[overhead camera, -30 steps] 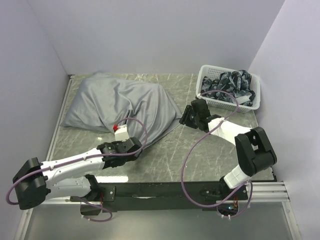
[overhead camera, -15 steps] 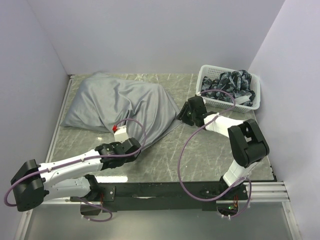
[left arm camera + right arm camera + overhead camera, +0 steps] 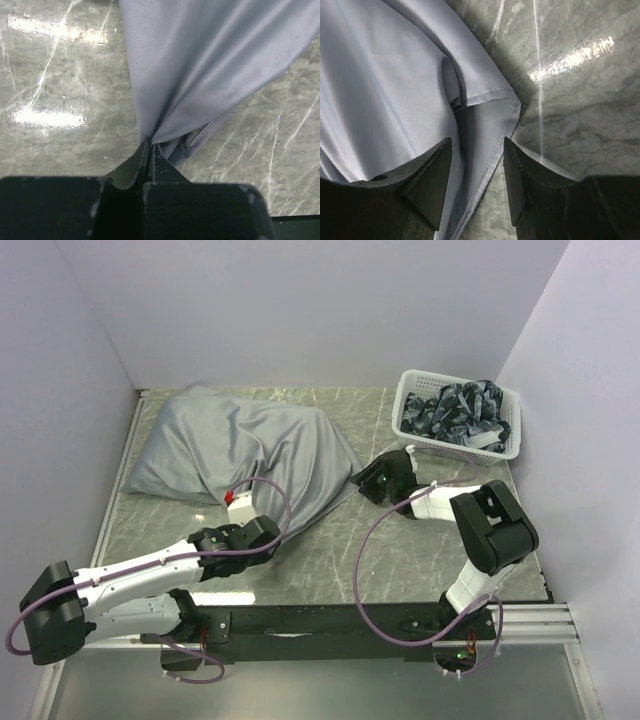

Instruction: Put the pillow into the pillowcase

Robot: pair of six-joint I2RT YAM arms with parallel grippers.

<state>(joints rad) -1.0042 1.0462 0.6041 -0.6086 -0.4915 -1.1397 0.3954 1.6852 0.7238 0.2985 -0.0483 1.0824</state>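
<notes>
Pale walls box in a grey marbled surface (image 3: pixel 400 550), where the pillowcase (image 3: pixel 240 445) lies bulging at the back left. The left arm stretches low across the front, its left tool (image 3: pixel 150 150) pinched shut on a gathered fold of the near edge. The right arm folds at the elbow and reaches left, its right tool (image 3: pixel 477 145) half open (gripping nothing) astride the hemmed right corner.

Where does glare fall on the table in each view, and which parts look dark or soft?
Left wrist view: two bright glare patches on the table left of the pillowcase; the left gripper, shut on it, is dark and soft. Right wrist view: one glare streak at upper right; the open right gripper is dim. Top external view: even light, sharp, one bright glare patch at the front left.
</notes>
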